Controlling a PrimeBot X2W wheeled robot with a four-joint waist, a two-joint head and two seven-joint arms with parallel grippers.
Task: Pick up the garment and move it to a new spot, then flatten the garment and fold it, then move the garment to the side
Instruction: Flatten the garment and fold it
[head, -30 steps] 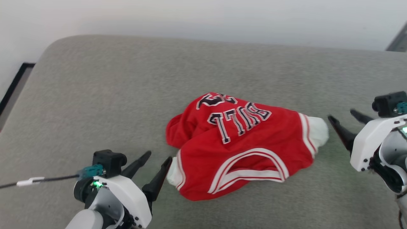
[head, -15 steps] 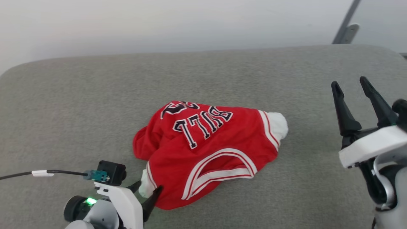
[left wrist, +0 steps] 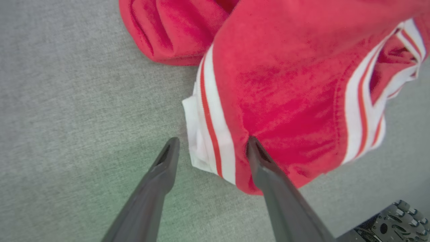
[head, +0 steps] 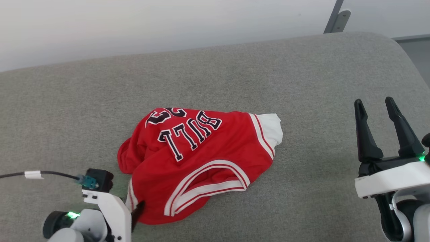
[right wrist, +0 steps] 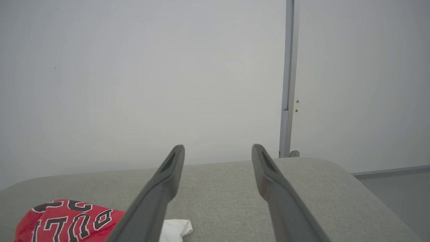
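Note:
The garment [head: 201,158] is a red jersey with black white-outlined letters, lying crumpled on a grey cushioned surface [head: 235,67]. A white lining shows at its far right end. My left gripper [head: 135,211] is at the garment's near left corner. In the left wrist view it [left wrist: 213,141] stands open, straddling the white-and-red striped hem of the garment [left wrist: 285,84], with the right finger [left wrist: 268,174] pressing on the red cloth. My right gripper [head: 373,100] is open and empty, well to the right of the garment, fingers pointing away. It [right wrist: 218,147] aims at the wall, with the garment [right wrist: 67,218] low on the left.
A white wall runs behind the cushion, with a metal post [head: 336,16] at the back right. The cushion's rounded right edge drops to grey floor [head: 416,50]. A black cable [head: 33,174] trails off left from my left wrist.
The head camera has swung right. My left gripper has dropped onto the garment's near left corner and now straddles its hem. My right gripper has turned from pointing at the garment to pointing away.

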